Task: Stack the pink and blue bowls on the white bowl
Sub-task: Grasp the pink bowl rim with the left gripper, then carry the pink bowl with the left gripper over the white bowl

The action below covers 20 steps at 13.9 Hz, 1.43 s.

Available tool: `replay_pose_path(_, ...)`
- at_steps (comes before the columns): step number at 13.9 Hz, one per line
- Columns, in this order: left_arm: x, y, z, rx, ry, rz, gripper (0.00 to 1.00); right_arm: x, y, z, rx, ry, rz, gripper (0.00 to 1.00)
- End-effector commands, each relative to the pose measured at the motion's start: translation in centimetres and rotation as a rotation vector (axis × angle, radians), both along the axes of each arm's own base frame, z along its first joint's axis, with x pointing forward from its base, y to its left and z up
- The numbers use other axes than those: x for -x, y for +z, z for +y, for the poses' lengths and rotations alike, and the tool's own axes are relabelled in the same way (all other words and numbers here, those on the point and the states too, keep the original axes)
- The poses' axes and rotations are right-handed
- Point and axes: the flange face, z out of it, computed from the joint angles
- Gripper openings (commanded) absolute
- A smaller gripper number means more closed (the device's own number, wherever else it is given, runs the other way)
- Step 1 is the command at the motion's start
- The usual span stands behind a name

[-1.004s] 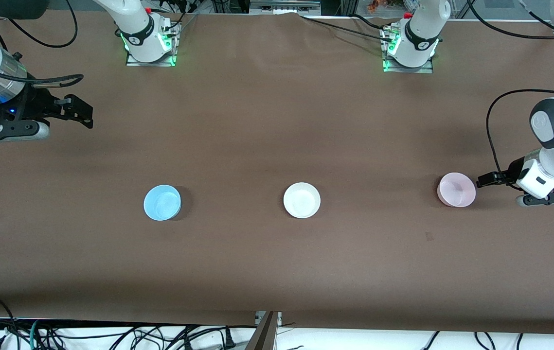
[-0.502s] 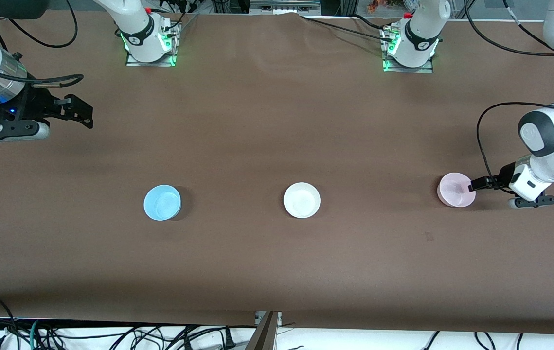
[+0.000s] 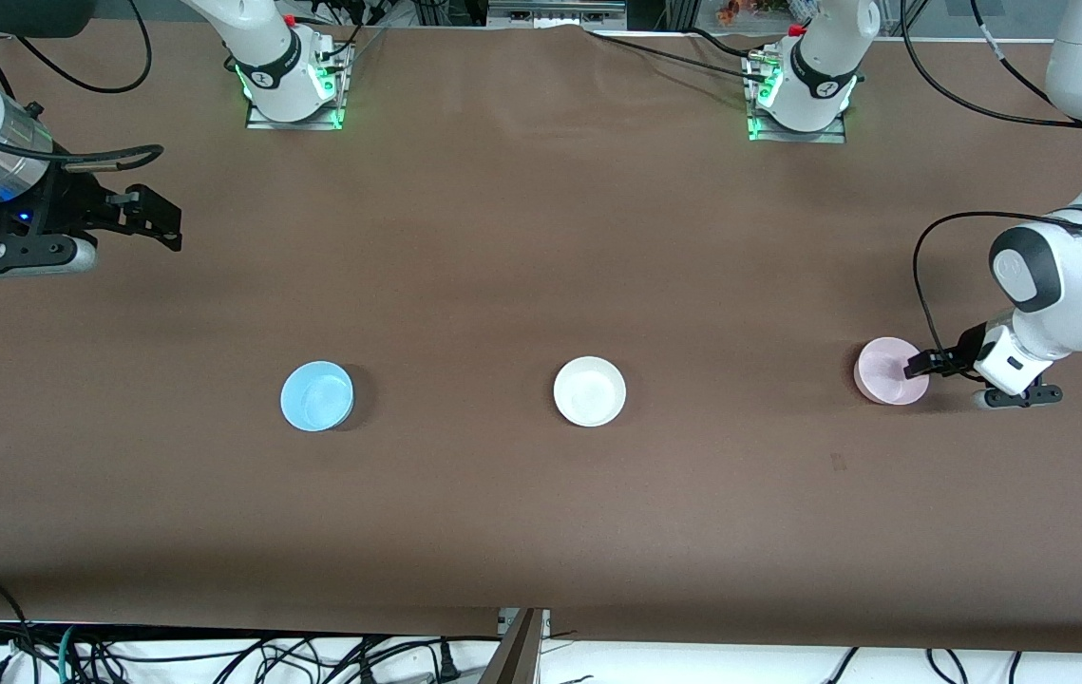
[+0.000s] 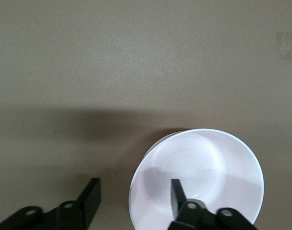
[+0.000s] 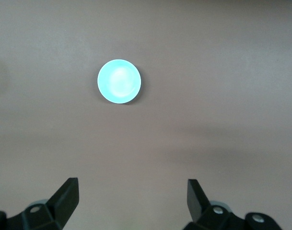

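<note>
The pale pink bowl point(image 3: 890, 372) sits upright toward the left arm's end of the table. My left gripper point(image 3: 920, 364) is open at its rim. In the left wrist view the bowl point(image 4: 208, 167) looks pale, with one finger point(image 4: 177, 194) inside it and the other finger point(image 4: 90, 196) outside, either side of the wall. The white bowl point(image 3: 589, 390) stands mid-table. The sky blue bowl point(image 3: 316, 395) stands toward the right arm's end and shows in the right wrist view point(image 5: 119, 81). My right gripper point(image 3: 170, 226) waits open and empty, up over the table's end point(image 5: 131, 191).
The brown table cover point(image 3: 541, 237) carries only the three bowls, set in a row. The two arm bases point(image 3: 294, 85) stand along the edge farthest from the front camera. Cables hang past the edge nearest the camera.
My left gripper has moved in toward the pink bowl and now straddles its rim. The right arm and the three bowls have not moved.
</note>
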Motion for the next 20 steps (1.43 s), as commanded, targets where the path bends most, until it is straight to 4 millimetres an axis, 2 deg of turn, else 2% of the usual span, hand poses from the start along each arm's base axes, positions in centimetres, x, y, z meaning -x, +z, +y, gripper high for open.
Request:
replay_pose_path(1, 0.1, 0.3, -0.2, 0.012, -0.019, -0.019, 0.31, 0.7, 0.7, 0.1, -0.006, -0.009, -0.014, 1.00)
replay_pose_path(4, 0.2, 0.0, -0.4, 0.014, -0.022, -0.014, 0.05, 0.7, 0.7, 0.2, -0.006, -0.007, -0.012, 1.00)
replay_pose_path(5, 0.2, 0.0, -0.4, 0.016, -0.019, -0.014, 0.00, 0.7, 0.7, 0.2, -0.006, -0.007, -0.012, 1.00)
replay_pose_path(8, -0.2, 0.5, -0.9, 0.048, 0.014, -0.020, 0.00, 0.7, 0.8, 0.3, -0.008, -0.005, -0.015, 1.00)
replay_pose_path(9, -0.5, 1.2, -1.5, 0.058, 0.011, -0.011, 0.00, 0.7, 0.8, 0.3, -0.008, -0.005, -0.015, 1.00)
replay_pose_path(11, -2.7, 4.3, -4.0, 0.104, 0.011, -0.019, 0.00, 0.7, 0.7, 0.2, -0.008, -0.007, -0.014, 1.00)
replay_pose_path(13, -5.0, 7.4, -8.6, 0.129, 0.034, -0.013, 0.00, 0.7, 0.8, 0.4, -0.008, -0.004, -0.015, 1.00)
replay_pose_path(16, -7.2, 11.0, -17.1, 0.167, 0.017, -0.031, 0.00, 0.7, 0.8, 0.4, -0.008, -0.004, -0.015, 1.00)
replay_pose_path(20, -7.4, 11.0, -29.1, 0.189, -0.046, -0.017, 0.00, 0.7, 0.7, 0.4, -0.008, -0.004, -0.014, 1.00)
